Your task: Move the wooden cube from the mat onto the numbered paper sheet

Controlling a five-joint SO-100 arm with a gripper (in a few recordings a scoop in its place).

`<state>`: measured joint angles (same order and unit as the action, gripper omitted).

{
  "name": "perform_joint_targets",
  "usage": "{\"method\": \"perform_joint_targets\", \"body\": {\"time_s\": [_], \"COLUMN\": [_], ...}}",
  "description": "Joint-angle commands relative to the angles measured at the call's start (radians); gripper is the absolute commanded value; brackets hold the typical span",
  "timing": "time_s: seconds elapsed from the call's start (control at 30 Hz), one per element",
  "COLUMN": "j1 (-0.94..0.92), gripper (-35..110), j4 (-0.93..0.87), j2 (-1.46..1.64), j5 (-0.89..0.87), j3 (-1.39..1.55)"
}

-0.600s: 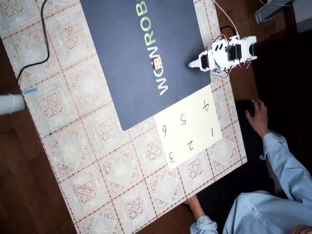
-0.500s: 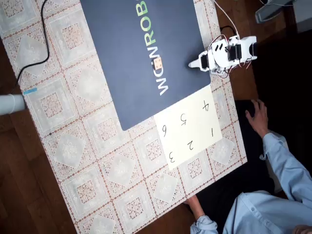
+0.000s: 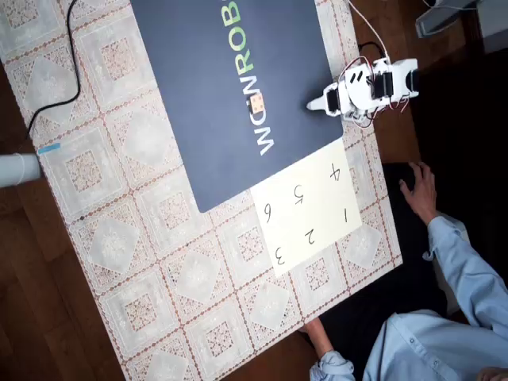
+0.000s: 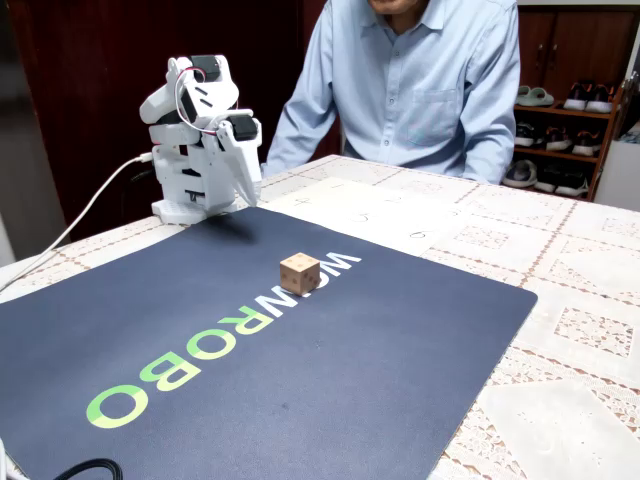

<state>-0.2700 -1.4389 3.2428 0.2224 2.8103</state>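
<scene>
Fingers (image 4: 248, 180) of the white arm (image 4: 195, 135) hang folded down in front of its body in the fixed view, tips pointing at the far-left corner region of the mat (image 4: 300, 380), and we cannot tell whether they are parted or closed; nothing sits between them. In the overhead view the fingers (image 3: 316, 103) reach just over the mat's (image 3: 206, 95) right edge while the arm (image 3: 373, 83) stands on the lace tablecloth (image 3: 119, 238) beside it.

We see the wooden cube (image 4: 299, 273) resting flat on the mat, on the white "O" of the lettering, well apart from the fingers and to their right and nearer the camera in the fixed view. From overhead the wooden cube (image 3: 256, 101) lies left of the fingers, on the same white letters.

Beyond the cube, the numbered paper sheet (image 3: 305, 206) lies on the surface with one edge against the mat's corner, handwritten numerals 1 to 6 on it, nothing on top. In the fixed view the numbered paper sheet (image 4: 380, 215) sits at the far side, between the mat and a person in a light blue shirt (image 4: 420, 90) seated behind the surface. A white cable (image 4: 90, 215) runs from the arm's base off to the left.
</scene>
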Motion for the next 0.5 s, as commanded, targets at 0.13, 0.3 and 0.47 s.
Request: {"method": "perform_joint_targets", "body": {"time_s": [0.13,0.3,0.47], "j1": [-0.005,-0.005,0.003], "gripper": [0,0,0], "j4": [-0.011,-0.011,-0.011], "j2": [0.012,0.012,0.012], "j5": [0.017,0.018,0.025], "j3": [0.064,0.064,0.064]}}
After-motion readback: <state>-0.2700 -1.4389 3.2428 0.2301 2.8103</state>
